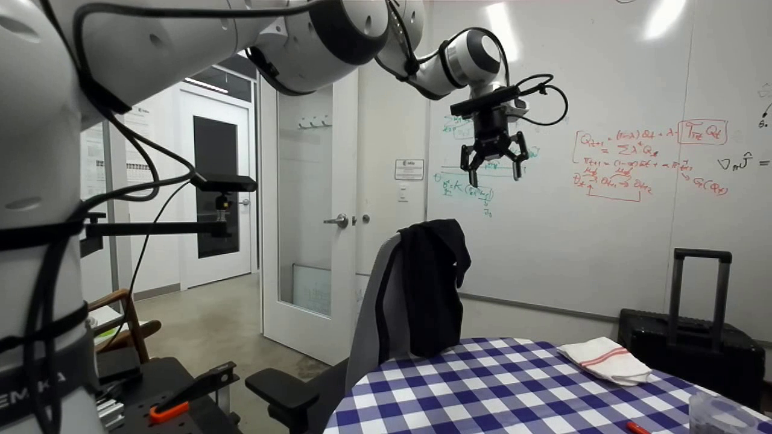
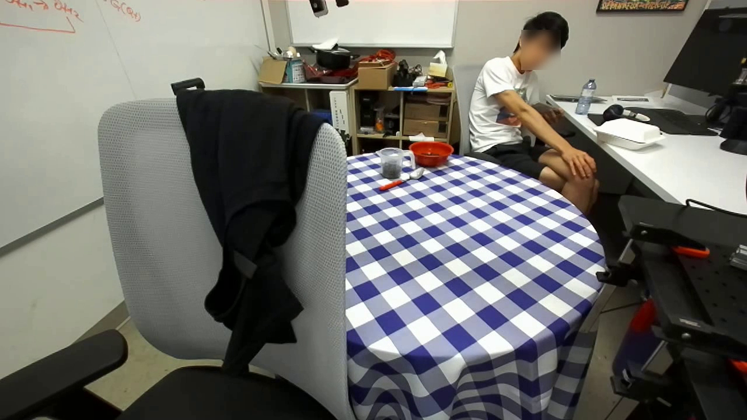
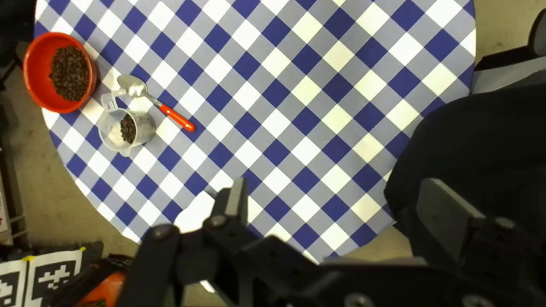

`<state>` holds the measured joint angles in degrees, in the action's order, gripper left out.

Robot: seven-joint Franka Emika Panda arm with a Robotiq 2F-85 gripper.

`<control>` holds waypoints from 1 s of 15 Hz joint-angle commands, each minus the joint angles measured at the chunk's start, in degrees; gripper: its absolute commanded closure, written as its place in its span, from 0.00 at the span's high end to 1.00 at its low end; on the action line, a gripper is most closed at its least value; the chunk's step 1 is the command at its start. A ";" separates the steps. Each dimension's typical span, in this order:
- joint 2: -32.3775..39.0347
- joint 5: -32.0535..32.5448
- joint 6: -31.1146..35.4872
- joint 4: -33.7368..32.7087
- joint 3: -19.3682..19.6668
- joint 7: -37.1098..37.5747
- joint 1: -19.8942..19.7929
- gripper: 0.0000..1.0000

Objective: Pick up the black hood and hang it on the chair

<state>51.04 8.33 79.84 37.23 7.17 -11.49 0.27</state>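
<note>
The black hood (image 1: 433,283) is draped over the top of the grey chair's (image 1: 369,301) backrest, with cloth hanging down both sides. In an exterior view the hood (image 2: 242,157) hangs over the right part of the chair back (image 2: 152,221), and its lower end reaches near the dark seat. My gripper (image 1: 496,176) is open and empty, above the chair top and apart from the hood. Its fingertips (image 2: 330,6) just show at the top edge of an exterior view. In the wrist view the hood (image 3: 465,136) lies at the right, below and beyond the right finger of the gripper (image 3: 335,192).
A round table with a checkered cloth (image 2: 467,251) stands against the chair. On it are a red bowl (image 3: 32,76), a measuring cup (image 3: 147,128), a red-handled spoon (image 3: 177,117) and a folded towel (image 1: 606,360). A black suitcase (image 1: 639,337) stands by the whiteboard. A person (image 2: 502,111) sits beyond the table.
</note>
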 commanded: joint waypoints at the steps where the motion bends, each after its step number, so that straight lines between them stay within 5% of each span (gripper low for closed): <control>1: -0.16 -0.16 0.87 1.12 0.01 1.45 -0.86 1.00; 7: -1.11 0.60 1.06 2.84 0.14 1.14 -0.82 1.00; 15: -2.73 3.75 12.25 7.55 3.83 20.62 -0.63 1.00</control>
<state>50.20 12.87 89.20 40.81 10.26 2.79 0.09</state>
